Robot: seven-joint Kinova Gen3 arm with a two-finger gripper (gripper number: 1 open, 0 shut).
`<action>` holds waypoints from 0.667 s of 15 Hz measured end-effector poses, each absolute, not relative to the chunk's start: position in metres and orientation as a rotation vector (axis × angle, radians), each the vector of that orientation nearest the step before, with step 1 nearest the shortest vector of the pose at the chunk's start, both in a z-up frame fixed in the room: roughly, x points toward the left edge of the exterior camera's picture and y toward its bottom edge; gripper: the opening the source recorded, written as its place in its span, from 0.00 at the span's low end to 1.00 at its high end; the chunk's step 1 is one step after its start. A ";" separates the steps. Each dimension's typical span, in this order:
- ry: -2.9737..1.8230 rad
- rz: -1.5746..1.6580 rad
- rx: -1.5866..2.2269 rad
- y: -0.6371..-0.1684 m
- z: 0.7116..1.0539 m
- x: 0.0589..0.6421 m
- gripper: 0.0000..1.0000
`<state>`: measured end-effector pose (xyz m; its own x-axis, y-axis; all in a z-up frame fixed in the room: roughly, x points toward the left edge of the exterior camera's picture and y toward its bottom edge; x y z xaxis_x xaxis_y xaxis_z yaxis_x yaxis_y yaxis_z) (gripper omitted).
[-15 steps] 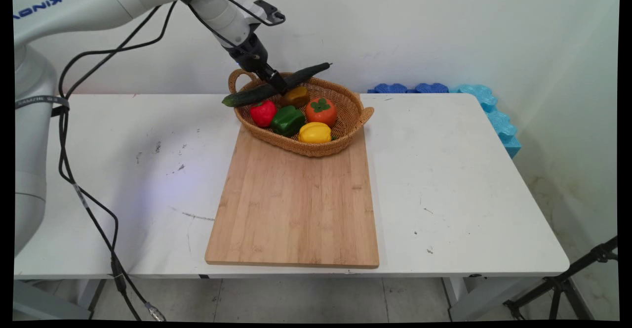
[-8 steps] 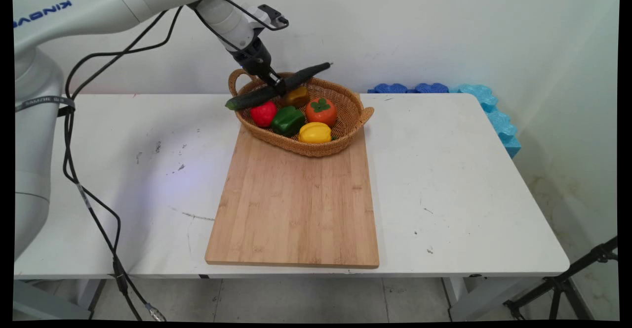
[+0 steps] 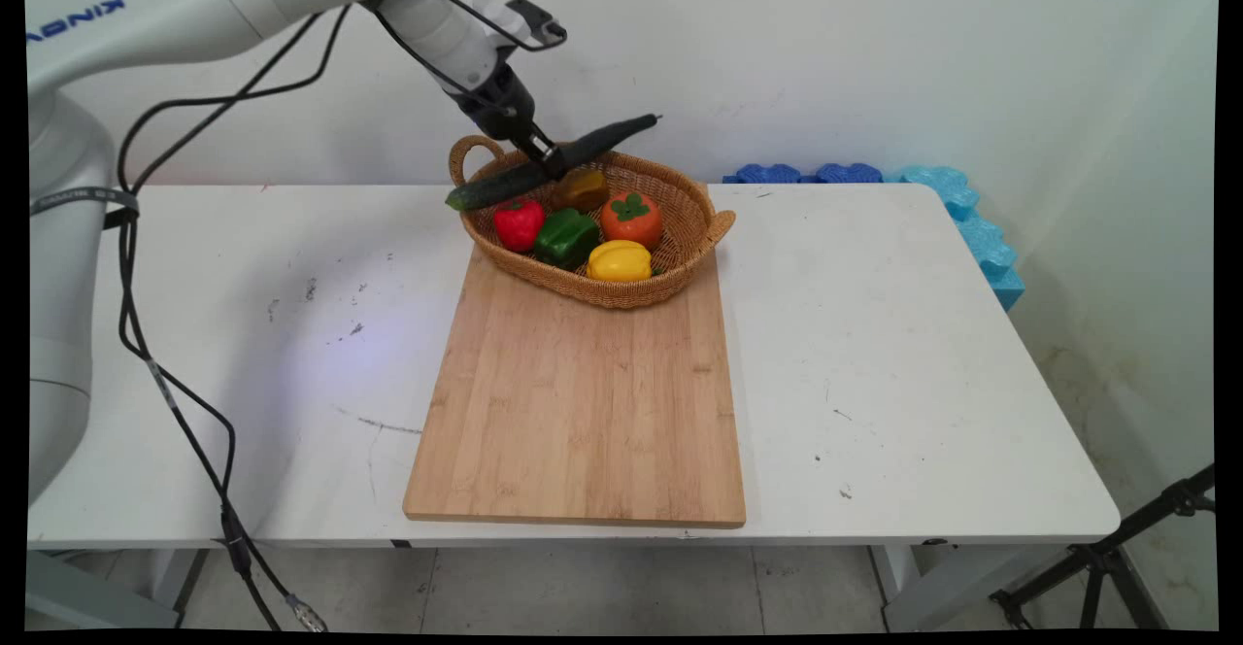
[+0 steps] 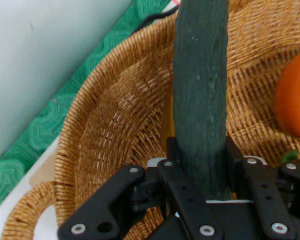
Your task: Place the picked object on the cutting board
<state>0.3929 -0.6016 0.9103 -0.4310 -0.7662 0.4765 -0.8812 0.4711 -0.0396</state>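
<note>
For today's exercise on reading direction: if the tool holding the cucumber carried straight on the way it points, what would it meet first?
The tool is shut on the cucumber and points down into the basket. Going straight on, it would probably meet the brownish-yellow pepper or the basket's woven inside first; depth is hard to judge.

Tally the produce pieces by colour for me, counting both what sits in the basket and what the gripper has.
Dark green: 1, the cucumber clamped in the gripper over the basket
Red: 1
Green: 1
Orange: 1
Yellow: 1
Yellow-brown: 1
Total: 6
</note>
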 end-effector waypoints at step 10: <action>-2.265 0.426 1.202 -0.538 1.004 0.394 0.00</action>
